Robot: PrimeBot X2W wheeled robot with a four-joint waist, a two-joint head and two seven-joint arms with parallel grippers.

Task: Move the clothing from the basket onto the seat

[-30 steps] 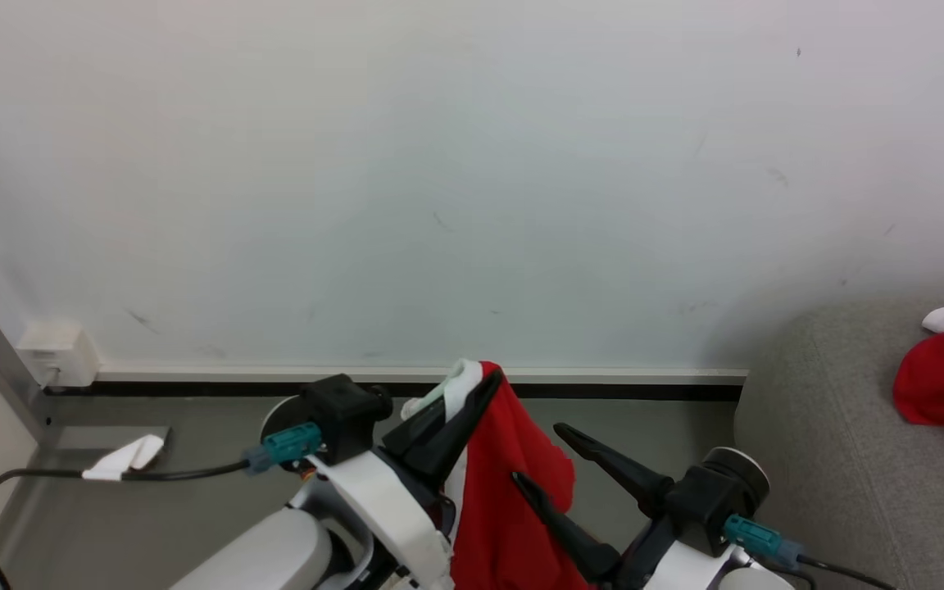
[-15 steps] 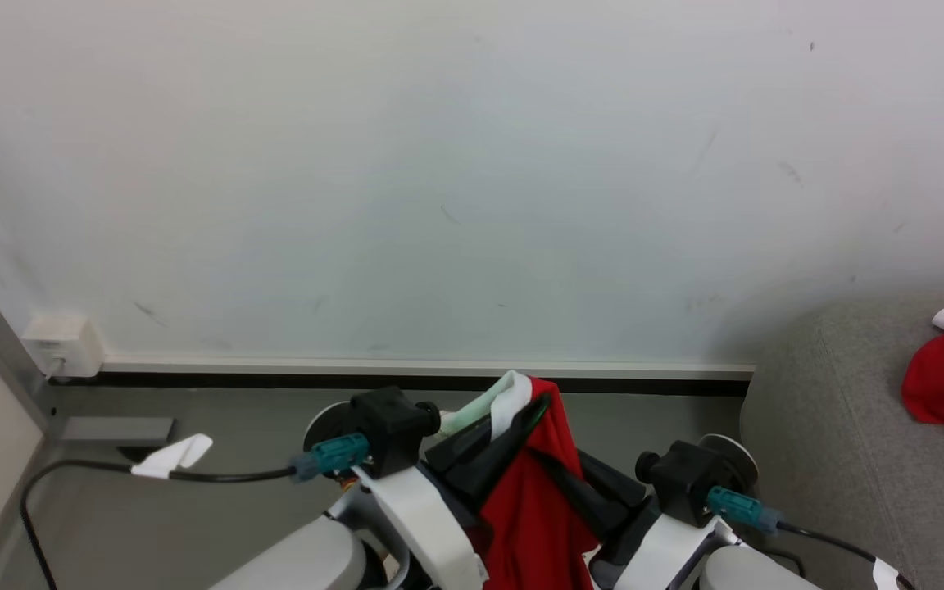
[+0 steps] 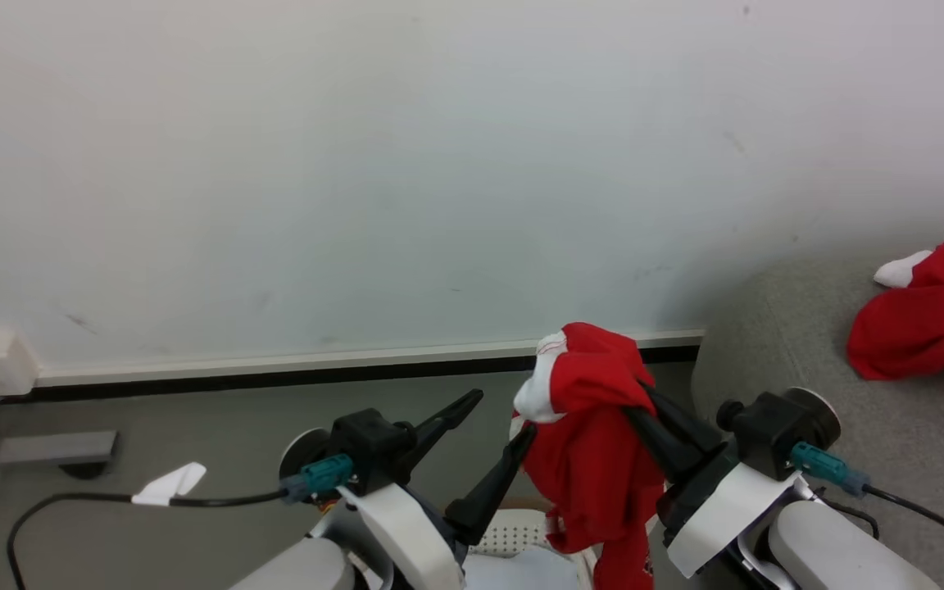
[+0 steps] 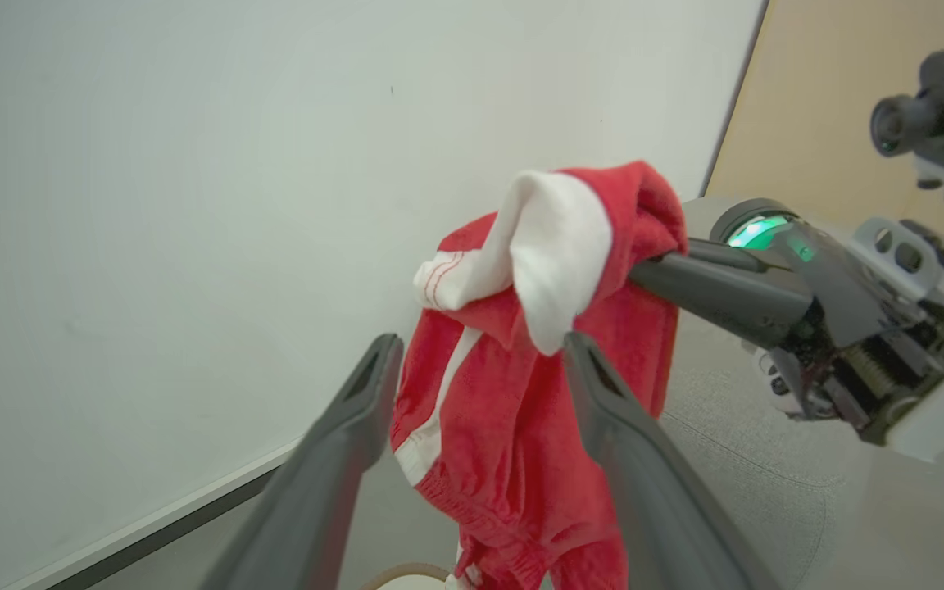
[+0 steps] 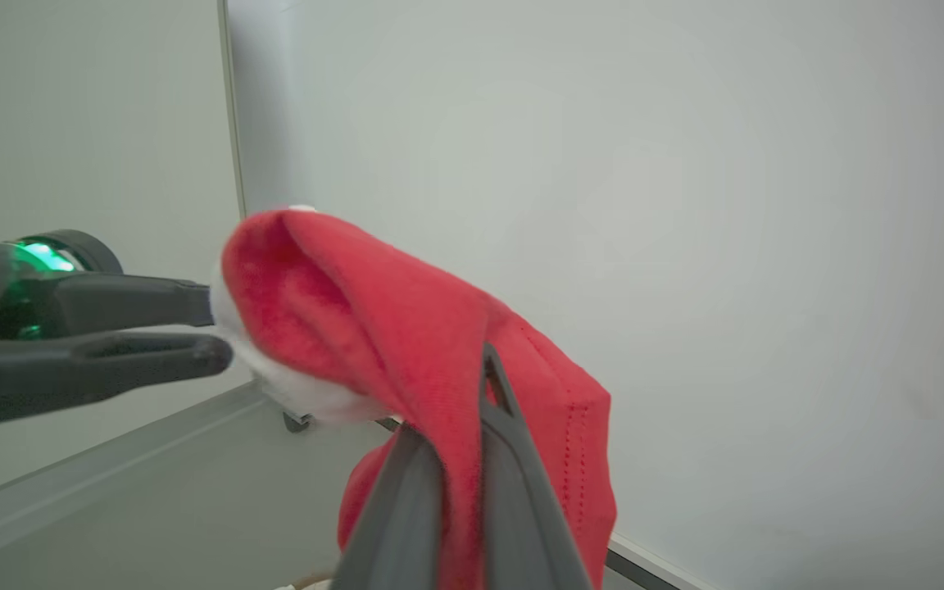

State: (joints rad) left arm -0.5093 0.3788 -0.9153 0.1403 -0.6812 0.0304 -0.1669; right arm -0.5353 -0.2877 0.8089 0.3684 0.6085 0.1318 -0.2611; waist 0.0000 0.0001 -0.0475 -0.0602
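So the red garment [image 3: 595,442] has switched over: the left gripper [image 3: 496,422] now gapes wide and empty, while the right gripper [image 3: 640,401] pinches it tight. More red clothing [image 3: 927,311] sits on the seat [image 3: 767,360].

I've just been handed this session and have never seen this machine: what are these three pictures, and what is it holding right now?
It is a wheeled robot with two arms, each ending in a two-fingered pincer. The wide picture comes from its head, looking forward and down; the other two come from cameras on its wrists, looking along each pincer's fingers.

The right pincer is shut on a red garment with white trim, which hangs from it above the floor. The left pincer stands open beside the cloth, not gripping.

Below, part of the perforated basket shows. To the right is the grey seat, where another red garment already lies.
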